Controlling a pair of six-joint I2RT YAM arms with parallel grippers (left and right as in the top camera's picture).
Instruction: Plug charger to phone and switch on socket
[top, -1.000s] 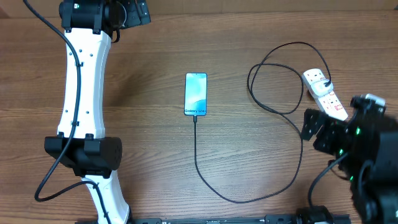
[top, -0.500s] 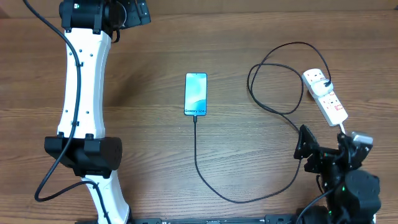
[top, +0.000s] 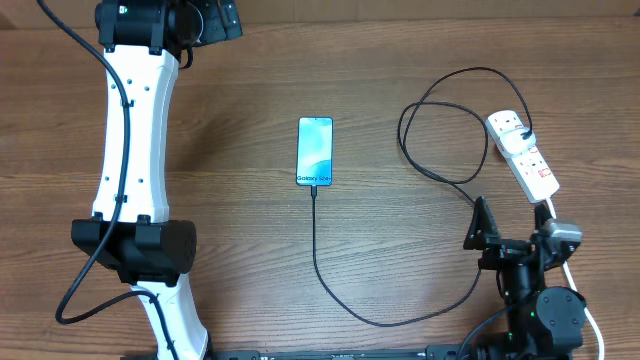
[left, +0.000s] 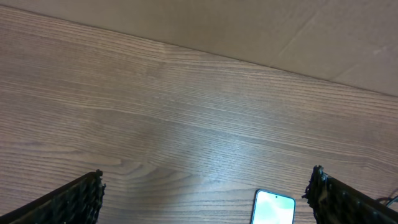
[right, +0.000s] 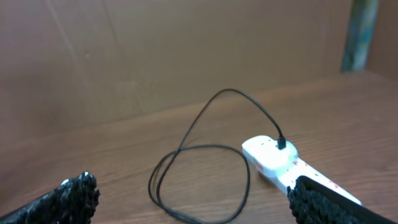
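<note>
Overhead view: the socket (top: 522, 152) lies on the surface (top: 400, 60) just beyond the right hand (top: 515, 238), the nearer one, its long axis slanting toward that hand, whose jaws stand wide apart, holding nothing.

Left gripper (left: 205, 186) seen spread wide above the wooden table (left: 186, 112).

Two black ribbed fingers (left: 71, 202) are seen at the lower corners of the view, set far apart. Only the top end of the phone (left: 272, 208), its screen lit pale, is shown near the right finger, well short of the table's far edge, where a brown board (left: 249, 25) is met.
</note>
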